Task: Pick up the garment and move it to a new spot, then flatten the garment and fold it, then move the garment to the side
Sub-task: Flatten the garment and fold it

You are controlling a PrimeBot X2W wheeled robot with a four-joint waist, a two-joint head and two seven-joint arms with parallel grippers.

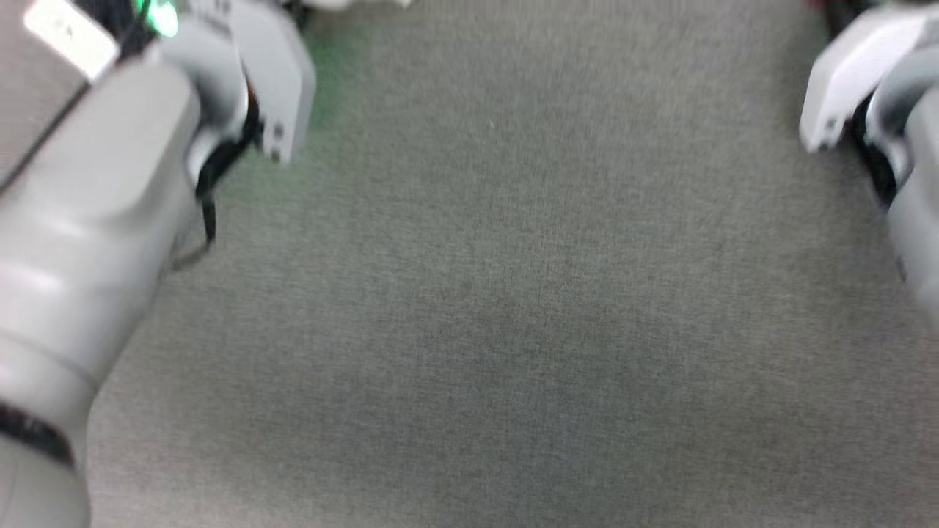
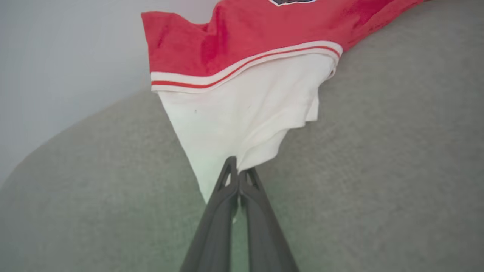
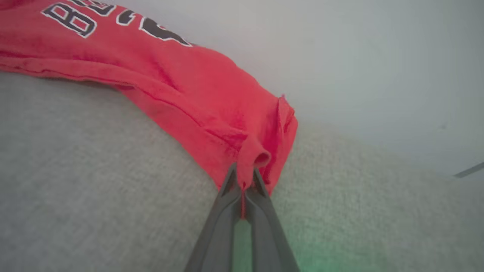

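Over the grey woven-fabric surface (image 1: 513, 293), left gripper (image 2: 237, 170) pinches the white sleeve (image 2: 242, 113) of the small red jersey shirt (image 3: 181, 87), right gripper (image 3: 244, 177) clamps its red edge (image 3: 259, 156): keep pull even, cloth taut.

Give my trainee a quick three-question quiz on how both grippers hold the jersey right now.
1. True or false: the left gripper is shut on the garment's white sleeve.
2. The right gripper pinches: A) a red edge of the garment B) its white sleeve C) nothing.
3. Fill in: the garment's print is black with ___ edging.
Key: 1 true; 2 A; 3 white.
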